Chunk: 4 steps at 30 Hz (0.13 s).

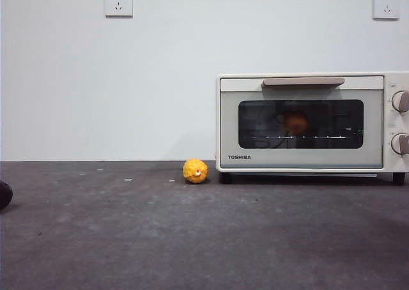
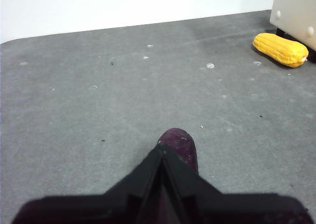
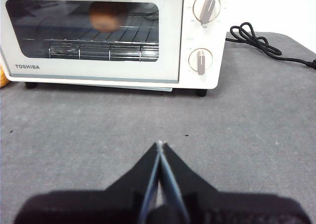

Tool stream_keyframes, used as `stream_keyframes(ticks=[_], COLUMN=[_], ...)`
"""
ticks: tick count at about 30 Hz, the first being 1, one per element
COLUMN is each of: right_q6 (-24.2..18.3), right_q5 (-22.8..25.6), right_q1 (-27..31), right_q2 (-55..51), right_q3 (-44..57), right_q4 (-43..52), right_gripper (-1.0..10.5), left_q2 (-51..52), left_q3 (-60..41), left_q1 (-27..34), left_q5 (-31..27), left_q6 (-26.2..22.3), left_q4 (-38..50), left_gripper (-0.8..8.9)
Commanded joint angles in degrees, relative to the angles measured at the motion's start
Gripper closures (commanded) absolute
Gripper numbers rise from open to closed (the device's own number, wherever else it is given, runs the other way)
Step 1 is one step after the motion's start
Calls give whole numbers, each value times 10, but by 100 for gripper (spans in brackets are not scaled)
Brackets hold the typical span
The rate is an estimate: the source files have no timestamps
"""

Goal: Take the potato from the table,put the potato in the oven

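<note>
1. Far left of the front view: dark purplish object (image 1: 4, 194) sits on the counter (image 1: 192, 239) at the picture's edge; in the left wrist view it lies just past the tips of the left gripper (image 2: 162, 147), whose jaws are pressed together, holding nothing
2. Middle: yellow bumpy thing (image 1: 195, 170), long and corn-like in the left wrist view, lies on the counter just beside the oven (image 1: 307, 121)
3. Right: oven door closed; potato (image 1: 296, 121) shows orange-brown behind the glass, on the wire rack (image 3: 98, 49)
4. Right gripper (image 3: 160, 145) hangs over bare counter facing the oven, jaws closed, empty
5. Step: potato is already inside, so the task looks finished; nothing left to grasp, arms only need to stay clear
</note>
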State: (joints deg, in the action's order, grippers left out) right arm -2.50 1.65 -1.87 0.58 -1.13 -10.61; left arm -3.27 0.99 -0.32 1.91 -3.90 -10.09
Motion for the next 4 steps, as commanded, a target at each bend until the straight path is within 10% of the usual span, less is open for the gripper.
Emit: stream_keyframes(ticks=[1, 4], right_q6=[-1, -1], right_q5=[3, 3], right_q1=[0, 0], right_q2=[-1, -1], right_q3=[3, 3], right_q4=[-1, -1], right_gripper=[946, 946], left_q2=[0, 0], left_q3=[-6, -6], left_q1=[2, 2], left_q5=[0, 0], left_q6=[-6, -6], left_q4=[6, 6], left_gripper=[817, 817])
